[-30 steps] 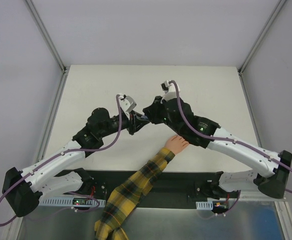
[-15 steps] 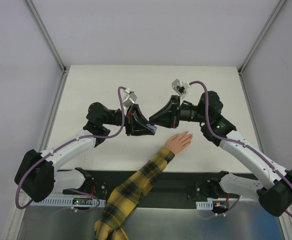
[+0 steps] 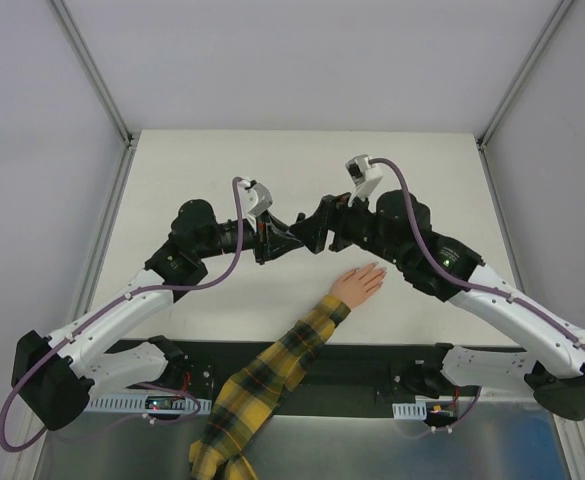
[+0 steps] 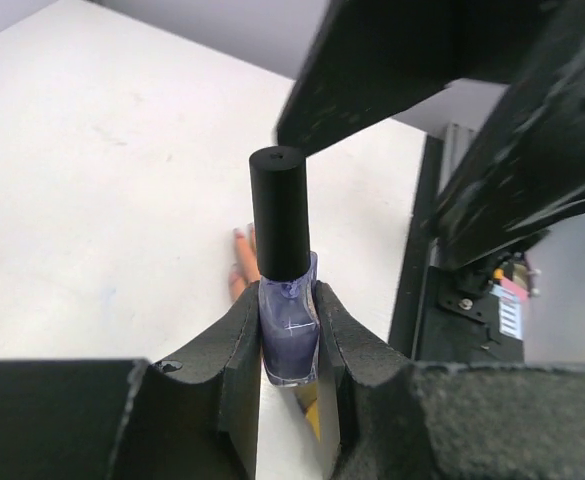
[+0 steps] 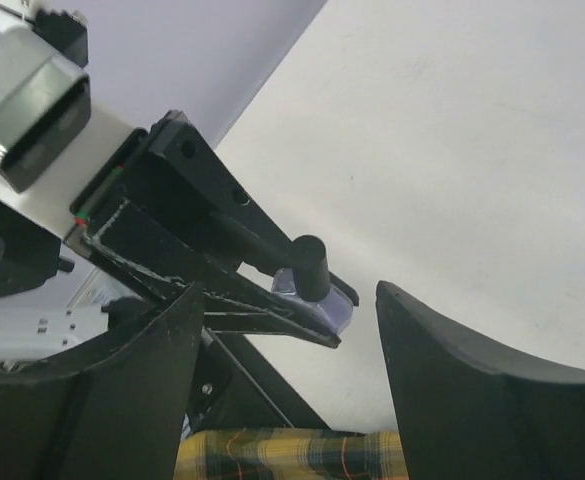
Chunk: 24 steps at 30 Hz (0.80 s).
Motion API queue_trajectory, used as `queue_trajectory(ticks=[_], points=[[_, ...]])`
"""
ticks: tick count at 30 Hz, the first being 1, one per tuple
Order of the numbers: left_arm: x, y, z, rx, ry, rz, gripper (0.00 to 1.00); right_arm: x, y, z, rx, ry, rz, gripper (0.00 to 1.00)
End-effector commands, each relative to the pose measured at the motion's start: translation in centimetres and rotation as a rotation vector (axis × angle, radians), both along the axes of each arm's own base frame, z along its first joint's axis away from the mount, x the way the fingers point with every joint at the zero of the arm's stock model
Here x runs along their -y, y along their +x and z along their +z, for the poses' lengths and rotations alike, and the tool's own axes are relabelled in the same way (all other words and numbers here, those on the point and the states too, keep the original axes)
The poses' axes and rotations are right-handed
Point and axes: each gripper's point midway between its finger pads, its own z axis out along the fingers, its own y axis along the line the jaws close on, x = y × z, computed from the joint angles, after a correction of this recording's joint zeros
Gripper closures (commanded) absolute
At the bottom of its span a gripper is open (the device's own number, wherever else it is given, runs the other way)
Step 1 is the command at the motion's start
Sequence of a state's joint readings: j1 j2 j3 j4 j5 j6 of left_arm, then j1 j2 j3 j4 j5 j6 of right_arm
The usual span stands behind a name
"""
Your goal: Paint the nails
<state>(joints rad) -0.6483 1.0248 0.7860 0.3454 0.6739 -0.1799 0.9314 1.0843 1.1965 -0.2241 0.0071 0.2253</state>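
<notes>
1. We see the left fingers (image 3: pixel 286 246) clamped on the glass body of a small purple bottle (image 4: pixel 288 335), one finger pressed to each side. The bottle stands upright between them, its dark cap (image 4: pixel 279 215) on and rising clear above the fingertips.
2. The right fingers (image 3: pixel 312 232) are spread wide and hold nothing. In the right wrist view the cap sits in the gap between them, apart from both.
3. In the top view the two sets of fingers meet tip to tip just above the centre of the frame, raised over the white bench (image 3: pixel 202 170).
4. The hand (image 3: pixel 358 284) lies flat on the bench, palm down, just below and to the right of that meeting point. Its arm, in a yellow-and-black plaid sleeve (image 3: pixel 272 375), runs down to the lower centre of the frame.
5. The nails (image 4: pixel 240 234) are at the upper right end of the hand in the top view, pointing towards the right arm's dark forearm, which passes just beside them. They are below both sets of fingers and touched by neither.
6. In the left wrist view three fingertips of the hand show on the bench behind the bottle, just left of its glass, and some nails are visible there. They are too small for us to tell their colour.
7. In the right wrist view only a strip of the plaid sleeve shows, at the bottom edge, and the nails are out of sight.
</notes>
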Motion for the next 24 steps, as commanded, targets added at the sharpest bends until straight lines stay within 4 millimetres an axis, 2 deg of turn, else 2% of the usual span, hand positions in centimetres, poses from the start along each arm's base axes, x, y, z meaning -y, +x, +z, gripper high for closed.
queue_trajectory(ticks=[1, 3, 6, 11, 16, 17, 18, 19, 20, 21, 22, 23, 24], points=[[-1.3, 2.1, 1.2, 0.081, 0.015, 0.151, 1.0, 2.2, 2.9, 1.5, 0.013, -0.051, -0.302, 0.31], [-1.5, 2.3, 1.1, 0.077, 0.019, 0.171, 1.0, 1.3, 3.3, 0.7, -0.002, -0.088, -0.313, 0.41], [-1.6, 2.3, 1.3, 0.077, 0.015, 0.179, 1.0, 0.1, 3.3, 0.7, -0.011, -0.085, -0.313, 0.53], [-1.6, 2.2, 1.5, 0.082, 0.011, 0.176, 1.0, -2.2, 3.5, 0.2, -0.015, -0.083, -0.292, 0.62], [-1.4, 1.8, 1.6, 0.088, 0.013, 0.158, 1.0, -2.7, 4.0, -0.6, -0.015, -0.108, -0.3, 0.74], [-1.3, 1.5, 1.6, 0.087, 0.014, 0.142, 1.0, -2.6, 3.9, -0.6, -0.011, -0.109, -0.301, 0.8], [-1.2, 1.3, 1.7, 0.088, 0.012, 0.129, 1.0, -2.4, 3.9, -1.0, -0.007, -0.119, -0.3, 0.93], [-1.0, 0.9, 1.9, 0.088, 0.006, 0.1, 1.0, -2.2, 3.9, -1.2, 0.012, -0.135, -0.291, 0.99], [-0.5, -0.6, 2.3, 0.1, -0.01, 0.009, 1.0, -1.9, 4.0, -0.2, 0.045, -0.104, -0.28, 0.99], [-0.1, -2.0, 2.7, 0.113, -0.022, -0.078, 1.0, -2.3, 3.3, -1.7, 0.06, -0.135, -0.201, 0.99], [0.1, -3.4, 3.3, 0.127, -0.039, -0.166, 1.0, -2.2, 3.1, -1.9, 0.135, -0.181, -0.128, 1.0], [0.2, -4.9, 3.7, 0.134, -0.056, -0.255, 1.0, -2.1, 3.7, -0.6, 0.207, -0.138, -0.067, 1.0], [0.0, -8.3, 4.5, 0.138, -0.094, -0.459, 1.0, -4.3, -1.7, 0.2, 0.234, -0.025, 0.328, 1.0]])
